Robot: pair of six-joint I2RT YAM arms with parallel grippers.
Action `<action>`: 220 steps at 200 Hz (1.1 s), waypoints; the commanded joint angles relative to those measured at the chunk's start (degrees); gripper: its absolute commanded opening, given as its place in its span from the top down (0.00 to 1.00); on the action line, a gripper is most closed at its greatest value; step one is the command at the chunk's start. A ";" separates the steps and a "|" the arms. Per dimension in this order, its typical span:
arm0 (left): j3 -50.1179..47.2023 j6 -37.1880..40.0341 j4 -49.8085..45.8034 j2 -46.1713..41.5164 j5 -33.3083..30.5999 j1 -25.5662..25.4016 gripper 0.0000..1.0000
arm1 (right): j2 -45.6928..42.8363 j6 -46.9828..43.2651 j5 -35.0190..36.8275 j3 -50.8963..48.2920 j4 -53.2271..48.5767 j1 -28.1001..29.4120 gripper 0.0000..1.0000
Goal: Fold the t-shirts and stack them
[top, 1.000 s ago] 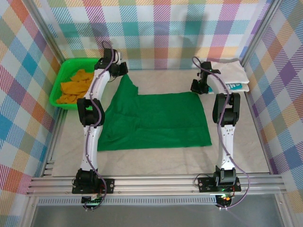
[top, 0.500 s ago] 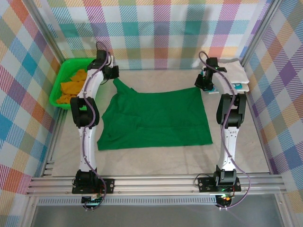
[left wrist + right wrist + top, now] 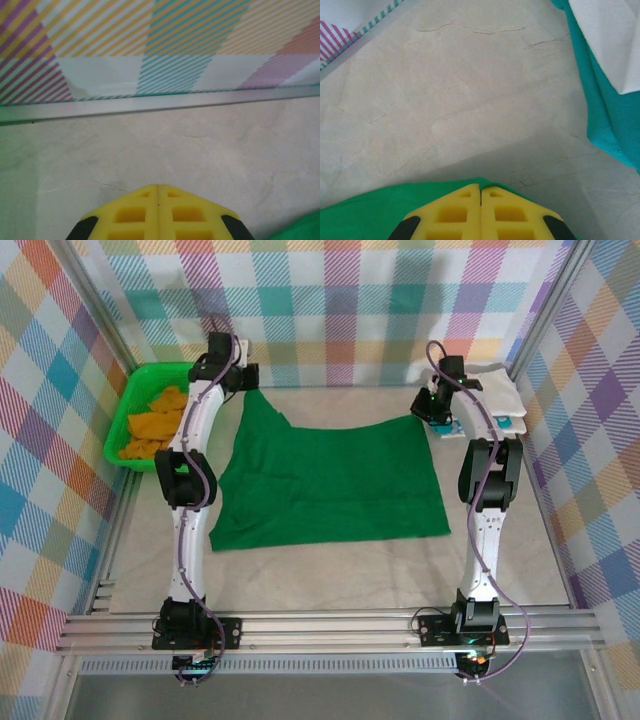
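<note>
Bench (image 3: pixel 330 570) has the dark green t-shirt (image 3: pixel 330 490) spread flat in the middle. Far left, the green basket (image 3: pixel 118 435) holds the orange t-shirt (image 3: pixel 150 425). Far right, the white t-shirt (image 3: pixel 495 385) lies on the teal t-shirt (image 3: pixel 510 423). The left tool (image 3: pixel 240 380) and right tool (image 3: pixel 428 410) are each pinched shut on one of the dark green t-shirt's far corners.

A dark green t-shirt (image 3: pixel 330 485) lies spread flat across the middle of the table, mostly smooth, with its far left corner drawn out to a point towards the back. An orange t-shirt (image 3: pixel 155 425) sits crumpled inside the green basket (image 3: pixel 128 462) at far left. At far right a folded white t-shirt (image 3: pixel 490 390) rests on a teal t-shirt (image 3: pixel 605 115).
</note>
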 commanded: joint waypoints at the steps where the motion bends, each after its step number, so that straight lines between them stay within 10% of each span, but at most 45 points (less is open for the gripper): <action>1: -3.50 2.94 -2.02 -6.95 -2.28 -0.81 1.00 | -3.95 2.16 -1.71 -2.04 2.28 -0.17 1.00; 60: -45.76 1.59 19.17 -29.77 -5.87 -2.11 1.00 | -16.15 3.99 -1.74 -19.07 11.89 -0.68 1.00; 129: -46.65 2.03 15.42 -34.42 -10.42 -3.26 1.00 | -18.85 4.19 -2.21 -19.40 9.67 -0.65 1.00; 220: -74.69 -3.75 19.86 -52.61 -18.12 -5.18 1.00 | -22.77 5.60 0.52 -33.12 12.93 -1.22 1.00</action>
